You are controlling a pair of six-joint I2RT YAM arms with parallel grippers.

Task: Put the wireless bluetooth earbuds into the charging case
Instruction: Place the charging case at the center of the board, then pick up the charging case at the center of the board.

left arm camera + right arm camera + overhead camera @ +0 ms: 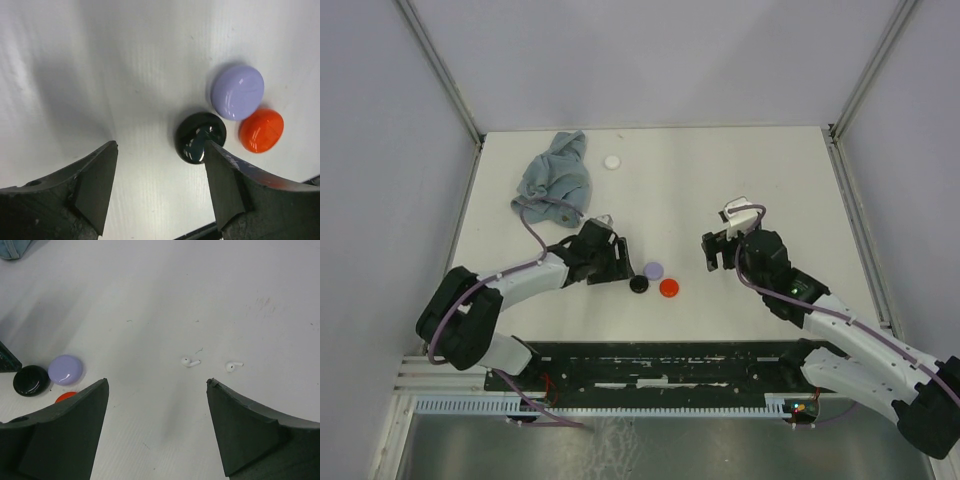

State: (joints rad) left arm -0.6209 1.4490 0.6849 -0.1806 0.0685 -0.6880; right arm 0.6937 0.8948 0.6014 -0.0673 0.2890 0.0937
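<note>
Two white wireless earbuds [189, 361] [232, 366] lie apart on the white table, just beyond my right gripper [157, 382]. That gripper is open and holds nothing. Three round glossy charging cases sit shut in a tight cluster: lavender [237, 92], black [200, 136] and red [261, 130]. My left gripper [160, 145] is open over bare table, and its right fingertip [215, 155] sits at the black case's near edge. From above, the left gripper [618, 264] is just left of the cluster and the right gripper [720, 250] is to its right.
A crumpled blue-grey cloth [555, 180] lies at the back left. A white round case [612, 160] sits beside it. Grey walls with metal posts close in the table [760, 170] on three sides. The arm bases and a black rail run along the near edge.
</note>
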